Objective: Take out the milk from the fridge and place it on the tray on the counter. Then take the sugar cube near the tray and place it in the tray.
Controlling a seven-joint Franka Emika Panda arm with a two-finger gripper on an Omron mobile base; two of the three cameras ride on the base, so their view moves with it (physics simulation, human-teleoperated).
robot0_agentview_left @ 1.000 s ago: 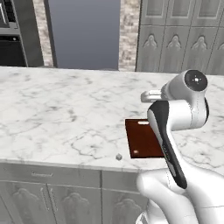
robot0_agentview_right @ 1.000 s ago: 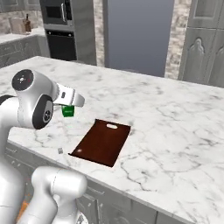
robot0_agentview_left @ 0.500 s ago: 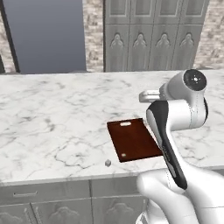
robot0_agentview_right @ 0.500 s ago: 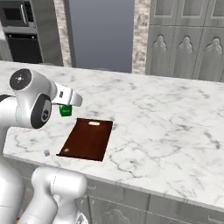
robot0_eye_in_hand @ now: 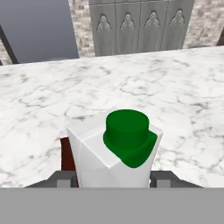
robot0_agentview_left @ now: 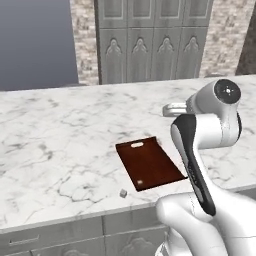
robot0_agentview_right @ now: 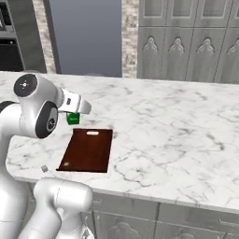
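Observation:
My gripper (robot0_eye_in_hand: 114, 180) is shut on the milk (robot0_eye_in_hand: 124, 148), a small white carton with a green cap, its fingers (robot0_eye_in_hand: 162, 177) pressed against both sides. In the right base view the gripper (robot0_agentview_right: 71, 114) holds the milk (robot0_agentview_right: 73, 119) in the air, over the far left corner of the tray (robot0_agentview_right: 88, 150). The dark reddish-brown tray (robot0_agentview_left: 150, 163) lies flat on the marble counter (robot0_agentview_left: 60, 135). The sugar cube (robot0_agentview_left: 123, 193) sits on the counter by the tray's near corner, also seen as a tiny cube (robot0_agentview_right: 45, 169). The fridge (robot0_agentview_right: 86, 37) stands behind the counter.
Grey panelled cabinets (robot0_agentview_left: 150, 40) line the back wall to the right of the fridge (robot0_agentview_left: 35, 45). A dark oven stack (robot0_agentview_right: 11, 42) stands at the far left. The counter's front edge (robot0_agentview_right: 154, 196) runs close to my base. Bare marble (robot0_agentview_right: 186, 135) spreads to the right of the tray.
The whole scene has slid across both base views, so the base has turned to the right. The arm keeps its pose with the milk still gripped.

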